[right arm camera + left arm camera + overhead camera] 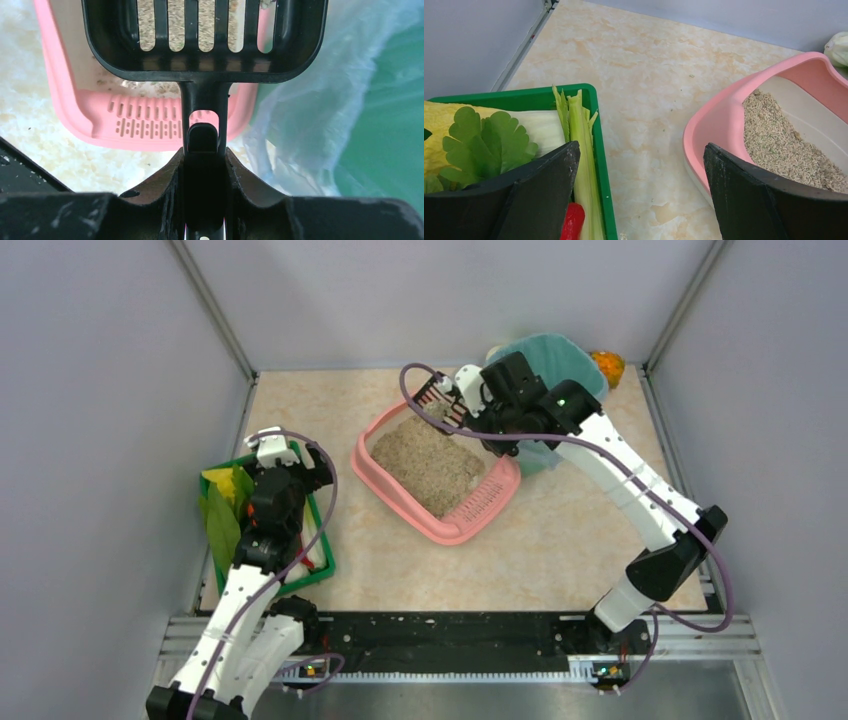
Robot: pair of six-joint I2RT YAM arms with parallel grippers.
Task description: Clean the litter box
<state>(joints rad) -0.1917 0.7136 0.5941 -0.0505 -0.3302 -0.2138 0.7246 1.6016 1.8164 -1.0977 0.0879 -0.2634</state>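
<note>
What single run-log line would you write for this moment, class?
right gripper: shut on scoop handle | scoop: over litter box, beside bin | left gripper: open, by green tray

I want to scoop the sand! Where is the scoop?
In the top view, the scoop is held in the right end effector, over the litter box's far end, beside the teal bin on the right.

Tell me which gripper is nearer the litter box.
Right. The right gripper, shut on the black scoop, hangs at the litter box's far end; the left gripper, open, sits over the green tray, apart from it.
</note>
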